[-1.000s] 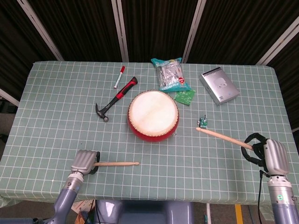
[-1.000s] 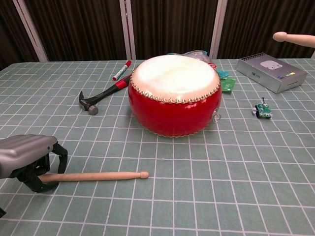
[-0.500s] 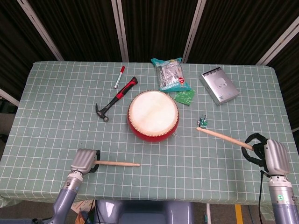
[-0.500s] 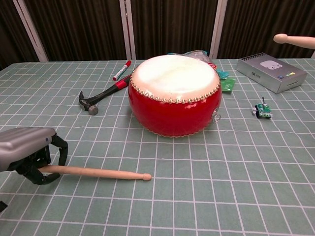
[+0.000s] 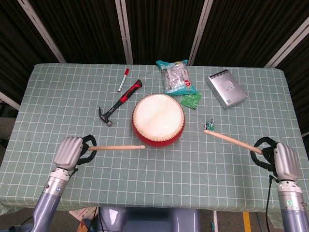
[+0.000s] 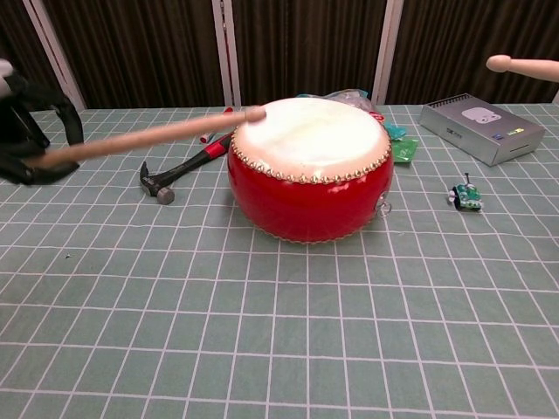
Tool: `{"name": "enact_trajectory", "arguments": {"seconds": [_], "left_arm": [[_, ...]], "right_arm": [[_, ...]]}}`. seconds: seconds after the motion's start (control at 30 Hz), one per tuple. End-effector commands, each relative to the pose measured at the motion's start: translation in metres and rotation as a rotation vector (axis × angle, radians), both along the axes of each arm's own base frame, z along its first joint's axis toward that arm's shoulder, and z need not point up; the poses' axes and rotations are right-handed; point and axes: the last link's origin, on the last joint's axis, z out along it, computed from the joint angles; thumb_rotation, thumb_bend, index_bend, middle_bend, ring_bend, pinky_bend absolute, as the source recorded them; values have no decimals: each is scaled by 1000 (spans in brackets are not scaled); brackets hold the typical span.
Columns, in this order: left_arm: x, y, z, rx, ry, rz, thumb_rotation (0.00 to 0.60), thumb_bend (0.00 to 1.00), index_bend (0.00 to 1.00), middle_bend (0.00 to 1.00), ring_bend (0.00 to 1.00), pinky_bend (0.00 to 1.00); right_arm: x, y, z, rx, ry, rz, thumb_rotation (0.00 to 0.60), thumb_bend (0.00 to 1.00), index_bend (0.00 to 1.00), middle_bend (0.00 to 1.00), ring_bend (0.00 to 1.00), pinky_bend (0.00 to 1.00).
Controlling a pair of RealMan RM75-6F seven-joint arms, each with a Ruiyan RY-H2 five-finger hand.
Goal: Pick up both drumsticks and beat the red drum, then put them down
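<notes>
The left robot hand [image 5: 71, 151] holds a long wooden drumstick [image 5: 116, 147] pointing right at the round red drum [image 5: 158, 120] mid-worktop. The right robot hand [image 5: 280, 161] holds another wooden drumstick [image 5: 231, 140], raised, pointing left.

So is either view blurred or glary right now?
Head view: sharp, even light, no glare on the drum. Chest view: the left hand is smeared at the frame edge, its drumstick slightly soft; the right drumstick is cut off by the edge.
</notes>
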Motion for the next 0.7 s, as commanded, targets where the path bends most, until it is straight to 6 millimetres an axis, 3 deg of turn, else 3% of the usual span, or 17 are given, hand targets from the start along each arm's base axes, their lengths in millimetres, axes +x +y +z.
{"name": "enact_trajectory", "arguments": {"seconds": [0.03, 0.33, 0.53, 0.7], "left_arm": [[12, 7, 25, 67, -79, -28, 600, 513, 780, 1000, 1000, 1000], [32, 19, 77, 163, -187, -48, 600, 514, 781, 1000, 1000, 1000], [27, 25, 104, 212, -220, -6, 600, 514, 783, 1000, 1000, 1000], [20, 33, 113, 221, -227, 31, 600, 515, 784, 1000, 1000, 1000]], "right_arm": [[3, -7, 4, -8, -2, 0, 600, 766, 881, 1000, 1000, 1000], [30, -36, 8, 2, 23, 39, 600, 766, 881, 1000, 1000, 1000], [52, -62, 2, 16, 51, 57, 600, 766, 881, 1000, 1000, 1000], [64, -79, -2, 20, 60, 56, 600, 766, 881, 1000, 1000, 1000]]}}
